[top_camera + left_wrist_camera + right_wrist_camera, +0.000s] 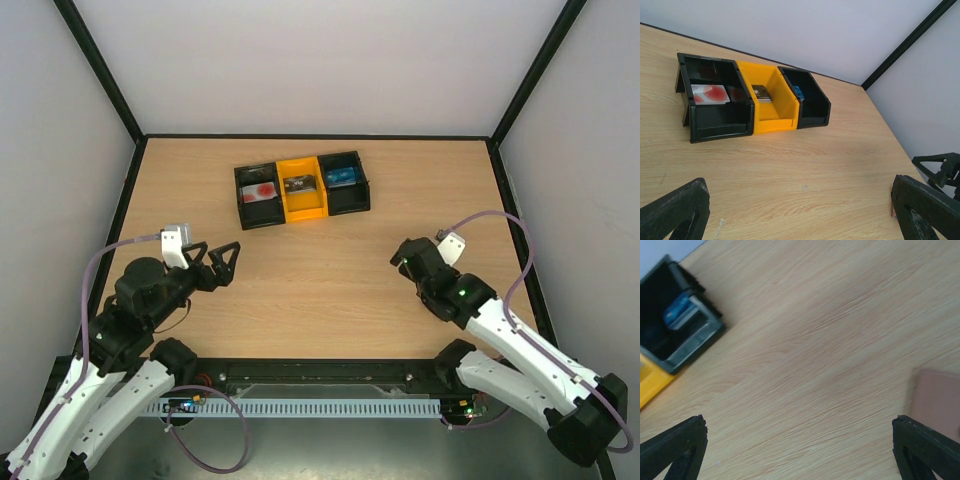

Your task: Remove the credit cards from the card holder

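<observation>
The card holder shows only in the right wrist view, as a flat pinkish-brown rectangle (937, 402) lying shut on the table just past my right finger. In the top view it is hidden under the right arm. A pale card with a red round mark (260, 192) lies in the left black compartment of the tray, also seen in the left wrist view (710, 93). A plain red card is not clearly visible. My left gripper (222, 262) (800, 215) is open and empty. My right gripper (405, 255) (800, 460) is open and empty over bare wood.
A black-and-yellow three-compartment tray (302, 212) stands at the back centre. Its yellow middle bin holds a dark card (761, 93) and its right black bin a blue card (341, 177). Black frame posts and white walls enclose the table.
</observation>
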`<state>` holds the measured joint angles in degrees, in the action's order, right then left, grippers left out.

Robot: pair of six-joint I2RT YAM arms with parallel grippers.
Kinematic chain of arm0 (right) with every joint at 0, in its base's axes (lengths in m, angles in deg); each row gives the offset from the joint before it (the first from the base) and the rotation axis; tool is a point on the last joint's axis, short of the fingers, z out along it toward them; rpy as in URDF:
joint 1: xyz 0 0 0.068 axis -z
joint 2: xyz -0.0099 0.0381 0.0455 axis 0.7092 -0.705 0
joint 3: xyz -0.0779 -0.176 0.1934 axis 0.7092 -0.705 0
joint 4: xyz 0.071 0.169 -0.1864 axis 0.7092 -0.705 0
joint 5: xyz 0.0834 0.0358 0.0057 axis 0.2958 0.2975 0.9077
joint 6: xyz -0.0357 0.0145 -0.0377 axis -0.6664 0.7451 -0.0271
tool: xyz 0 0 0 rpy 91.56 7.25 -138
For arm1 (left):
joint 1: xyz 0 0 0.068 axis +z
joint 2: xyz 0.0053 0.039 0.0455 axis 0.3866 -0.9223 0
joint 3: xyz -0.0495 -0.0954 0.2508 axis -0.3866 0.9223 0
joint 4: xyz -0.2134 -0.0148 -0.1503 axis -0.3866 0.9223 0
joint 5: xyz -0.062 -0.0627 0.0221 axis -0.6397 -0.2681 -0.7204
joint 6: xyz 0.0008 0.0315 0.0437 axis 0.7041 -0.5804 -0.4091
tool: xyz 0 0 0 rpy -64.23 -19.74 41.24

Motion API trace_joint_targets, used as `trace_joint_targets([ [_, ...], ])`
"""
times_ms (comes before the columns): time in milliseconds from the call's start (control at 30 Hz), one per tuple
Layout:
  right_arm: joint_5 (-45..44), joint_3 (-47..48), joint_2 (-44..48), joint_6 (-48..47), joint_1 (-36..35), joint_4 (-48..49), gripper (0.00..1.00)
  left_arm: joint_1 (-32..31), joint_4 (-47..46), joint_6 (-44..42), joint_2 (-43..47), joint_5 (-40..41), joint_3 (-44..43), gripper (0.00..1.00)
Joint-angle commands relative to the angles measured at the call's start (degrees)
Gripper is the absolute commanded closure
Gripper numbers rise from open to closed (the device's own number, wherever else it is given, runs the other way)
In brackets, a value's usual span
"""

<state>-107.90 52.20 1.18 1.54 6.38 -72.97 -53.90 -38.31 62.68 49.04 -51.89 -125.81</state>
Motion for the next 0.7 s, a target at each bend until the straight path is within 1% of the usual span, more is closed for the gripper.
trace_joint_targets([
  [0,-4.9,-2.5,-2.3,2.4,3.3,-2.3,0.02,0.3,0.0,-1.1,0.8,-0.5,0.3,0.0],
  [200,-1.2,-7.3,-2.5,0.9,12.6,1.6,0.02,0.3,0.4,-1.2,1.6,-0.7,0.0,0.0],
  [300,-0.5,-8.6,-2.4,1.4,15.0,3.2,0.02,0.3,0.4,-1.2,1.8,-0.7,0.0,0.0],
  [567,1.3,-12.5,-5.8,1.8,23.0,7.4,0.02,0.3,-0.6,0.3,2.1,-2.1,0.7,0.0],
  [667,1.1,-13.8,-6.9,1.8,24.3,9.7,0.02,0.3,-3.8,2.7,2.0,-6.3,2.7,0.0],
])
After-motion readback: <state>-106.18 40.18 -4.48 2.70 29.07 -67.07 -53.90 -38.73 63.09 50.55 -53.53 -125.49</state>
